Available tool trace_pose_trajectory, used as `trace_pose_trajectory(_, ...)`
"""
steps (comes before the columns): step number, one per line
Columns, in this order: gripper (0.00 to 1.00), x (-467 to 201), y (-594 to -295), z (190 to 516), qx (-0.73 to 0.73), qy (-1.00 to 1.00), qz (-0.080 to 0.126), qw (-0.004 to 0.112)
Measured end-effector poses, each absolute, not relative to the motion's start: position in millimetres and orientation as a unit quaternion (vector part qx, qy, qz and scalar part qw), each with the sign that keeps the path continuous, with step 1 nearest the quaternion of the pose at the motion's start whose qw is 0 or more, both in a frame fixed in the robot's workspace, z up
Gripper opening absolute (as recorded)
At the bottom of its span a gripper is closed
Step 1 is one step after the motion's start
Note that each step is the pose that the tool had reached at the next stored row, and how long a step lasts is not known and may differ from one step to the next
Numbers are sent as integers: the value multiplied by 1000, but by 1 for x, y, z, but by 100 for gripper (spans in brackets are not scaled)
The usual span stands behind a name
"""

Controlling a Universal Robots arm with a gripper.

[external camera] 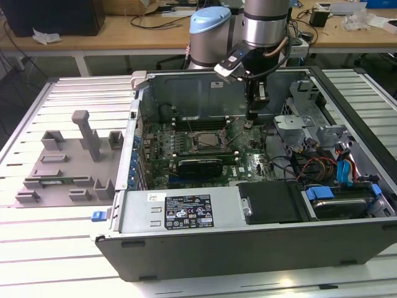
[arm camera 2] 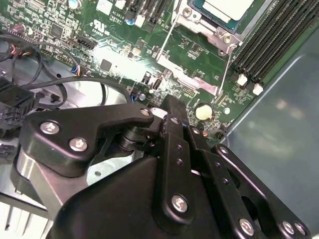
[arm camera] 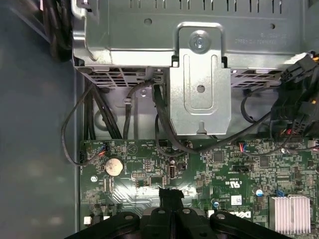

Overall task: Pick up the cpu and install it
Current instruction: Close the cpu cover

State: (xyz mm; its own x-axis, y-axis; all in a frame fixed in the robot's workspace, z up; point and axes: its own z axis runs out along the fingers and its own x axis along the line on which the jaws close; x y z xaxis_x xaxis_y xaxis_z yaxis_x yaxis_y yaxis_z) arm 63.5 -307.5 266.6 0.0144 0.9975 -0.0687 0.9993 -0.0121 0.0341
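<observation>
The cpu point(arm camera 2: 225, 7), a silvery square with a pale rim, lies inside the metal-framed socket point(arm camera 2: 209, 31) on the green motherboard point(arm camera 2: 197, 55). In the exterior view the socket point(external camera: 205, 140) sits mid-board inside the open computer case. My gripper point(external camera: 252, 116) hangs over the board toward the exterior view's right of the socket, apart from it. In both wrist views the black fingers point(arm camera: 170, 195) are pressed together with nothing seen between them, just above the board near a round coin cell point(arm camera: 113, 166). The gripper point(arm camera 2: 172, 103) is shut.
A grey tray point(external camera: 68, 167) with upright fixtures lies on the table at the exterior view's left. A long black card point(external camera: 198, 165) sits below the socket. A metal drive cage point(arm camera: 199, 74), loose cables point(arm camera: 99, 114) and memory slots point(arm camera 2: 269, 35) surround the board. A heatsink point(arm camera: 289, 211) stands nearby.
</observation>
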Motion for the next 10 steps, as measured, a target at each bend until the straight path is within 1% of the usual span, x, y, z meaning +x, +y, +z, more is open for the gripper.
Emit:
trace_pose_trajectory(5, 11, 63, -307, 254, 711, 702, -14, 36)
trace_pose_trajectory(10, 11, 63, -307, 253, 711, 702, -14, 37)
